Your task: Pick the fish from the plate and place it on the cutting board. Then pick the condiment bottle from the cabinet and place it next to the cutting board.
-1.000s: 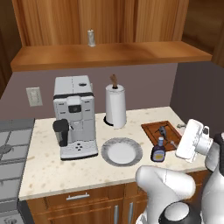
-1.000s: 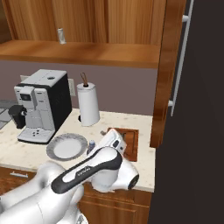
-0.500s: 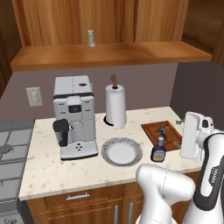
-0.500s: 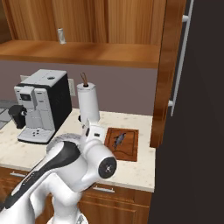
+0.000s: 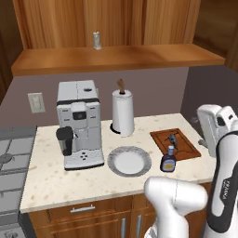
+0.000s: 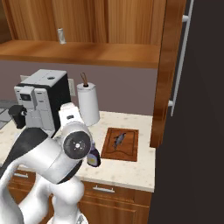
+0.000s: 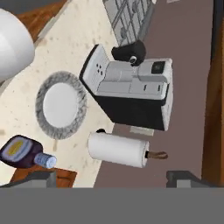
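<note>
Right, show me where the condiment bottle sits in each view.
Left base view: condiment bottle at lower right, upright beside the cutting board.
Right base view: low centre, half hidden behind the arm.
Hand view: lower left, seen sideways.
Shared landmark: the paper towel roll.

Since a second ago the arm pulls back and swings upward, away from the counter. In the left base view the white hand rises from low beside the cutting board point(image 5: 175, 143) to stand upright at the right edge, clear above the condiment bottle point(image 5: 168, 161). In the right base view the forearm, which lay across the board, now folds close to the base, uncovering the board and the fish point(image 6: 119, 139) on it.
</note>
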{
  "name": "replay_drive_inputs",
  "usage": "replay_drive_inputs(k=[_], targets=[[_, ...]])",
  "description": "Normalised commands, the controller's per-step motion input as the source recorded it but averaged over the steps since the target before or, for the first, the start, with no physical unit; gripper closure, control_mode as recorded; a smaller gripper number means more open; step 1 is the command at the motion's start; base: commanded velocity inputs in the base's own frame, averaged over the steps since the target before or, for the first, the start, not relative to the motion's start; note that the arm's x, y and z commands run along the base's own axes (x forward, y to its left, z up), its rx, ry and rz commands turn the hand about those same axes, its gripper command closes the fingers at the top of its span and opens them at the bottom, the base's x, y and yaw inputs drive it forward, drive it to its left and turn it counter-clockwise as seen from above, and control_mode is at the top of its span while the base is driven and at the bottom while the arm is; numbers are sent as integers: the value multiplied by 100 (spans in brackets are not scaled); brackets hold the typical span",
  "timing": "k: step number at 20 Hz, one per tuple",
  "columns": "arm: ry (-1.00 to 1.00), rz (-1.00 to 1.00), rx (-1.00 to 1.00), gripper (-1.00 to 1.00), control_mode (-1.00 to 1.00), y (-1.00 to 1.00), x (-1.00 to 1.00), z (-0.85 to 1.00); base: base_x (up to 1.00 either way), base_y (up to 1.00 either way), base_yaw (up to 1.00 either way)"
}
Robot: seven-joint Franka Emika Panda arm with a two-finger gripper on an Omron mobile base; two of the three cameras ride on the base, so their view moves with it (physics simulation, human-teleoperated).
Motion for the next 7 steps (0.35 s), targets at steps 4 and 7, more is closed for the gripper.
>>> replay_drive_inputs(k=[4,7], targets=[[-31,-2,-59,-100,-100,14,-41,31,0,0,0],[-35,-2,-57,-100,-100,18,-53,22,0,0,0]])
